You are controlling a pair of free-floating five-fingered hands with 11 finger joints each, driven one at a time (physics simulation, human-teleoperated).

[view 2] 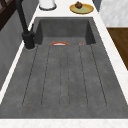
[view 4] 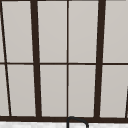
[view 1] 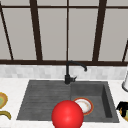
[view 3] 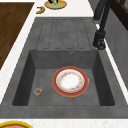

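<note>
Sink contents, as they lie now.

1. Red-rimmed plate (view 3: 70, 81): lies flat and face up on the floor of the sink basin (view 3: 62, 58), right of centre in the right side view. The basin floor carries it fully, so it sits level and leans on no wall. In the front view it is at lower centre-right, partly hidden behind item 2.
2. Red ball (view 1: 67, 115): large, at the bottom centre of the front view, in front of the plate. I cannot tell what it rests on.
3. Black faucet (view 1: 67, 75): stands at the back rim, with its spout arching toward the basin side.
4. Small round drain piece (view 3: 38, 91): on the basin floor, apart from the plate and to its left in the frame.
5. Grooved drainboard (view 2: 65, 80): bare.
6. Counter: banana (view 3: 40, 10) beside a yellow plate (view 3: 61, 5); another yellow dish (view 2: 81, 8) bearing a brown item.

My hands: I cannot tell how far open they are, what they hold, or how the red-rimmed plate lies relative to them.
</note>
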